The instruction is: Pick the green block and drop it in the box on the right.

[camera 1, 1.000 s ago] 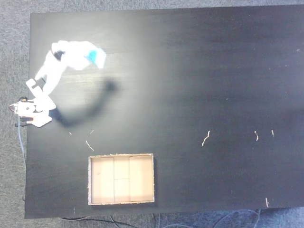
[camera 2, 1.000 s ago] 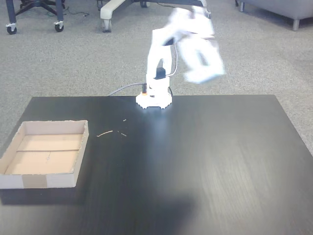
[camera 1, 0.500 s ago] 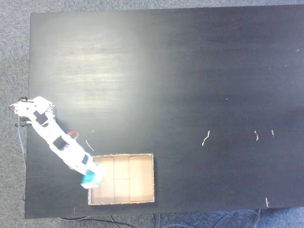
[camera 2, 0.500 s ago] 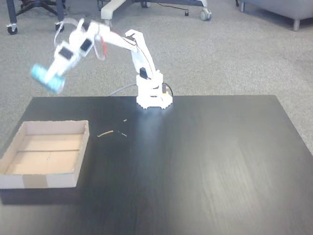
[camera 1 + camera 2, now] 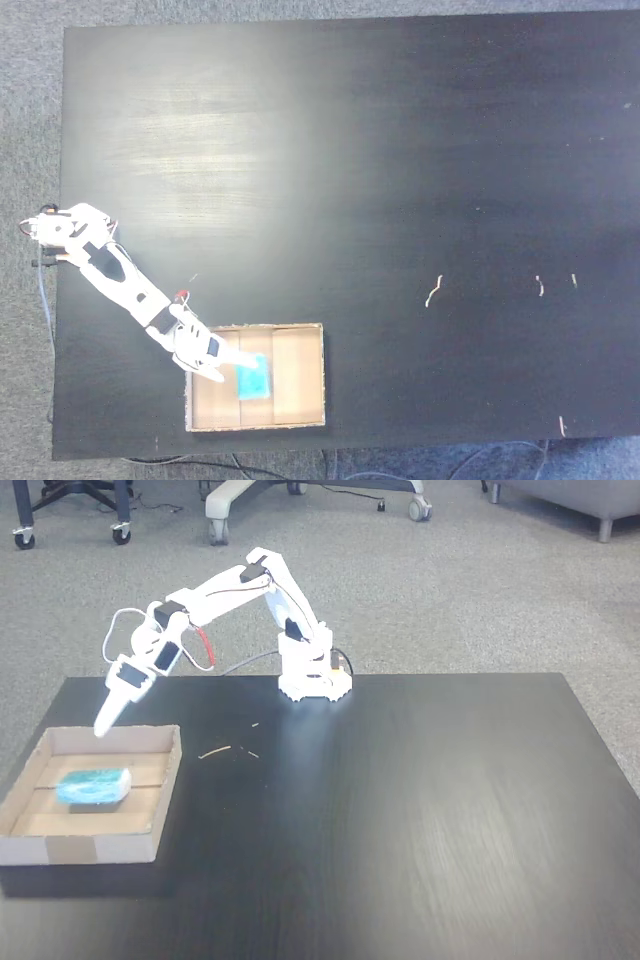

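So the block (image 5: 93, 787) is lying in the box (image 5: 100, 848) now, a bit blurred in both fixed views, so it may be just landing or barely settled; in the top-down fixed view the block (image 5: 254, 380) sits around the middle panel of the box (image 5: 310, 375), clear of all four walls. The pincer (image 5: 108, 716) hangs over the inside of the box, just beside the block, with nothing in it; the fingers look drawn into one narrow point from the side, and from above the pincer (image 5: 225, 368) shows a slim sliver too, but honestly I can't tell how wide the jaws stand.

My read: the drop is basically done, and what's left is lifting the arm up and back toward its base (image 5: 315, 685); that calls for a rise first so the fingertips don't clip the cardboard rim.

Room-wise: the box sits close to the tabletop (image 5: 400, 150) edge nearest the bottom of the top-down fixed view, so a nudge that way could be bad; the arm's base sits right at another edge. The rest of the tabletop is wide open, just a few pale scraps (image 5: 432, 291) well apart from the box, plus a couple of bits (image 5: 214, 752) near its side.
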